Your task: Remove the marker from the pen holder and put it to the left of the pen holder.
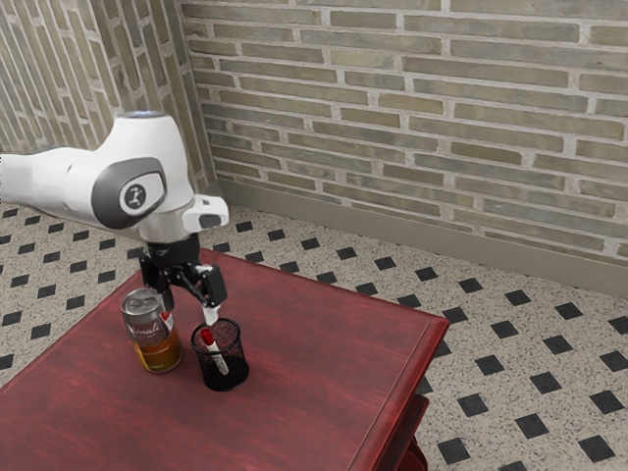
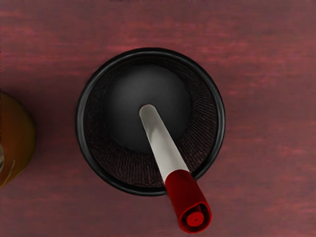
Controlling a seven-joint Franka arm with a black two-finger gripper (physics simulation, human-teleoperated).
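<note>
I see one gripper (image 1: 188,314), released, fingers apart; one marker (image 2: 167,148) leans in one pen holder (image 2: 221,118); one can (image 1: 155,339) beside

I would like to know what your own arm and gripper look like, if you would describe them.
My arm is smooth, rounded and glossy white. A dark grey oval panel surrounds a pale disc with a small dark emblem. A boxy white housing juts out near the wrist. Below it, my gripper is black and angular, with two fingers.
</note>
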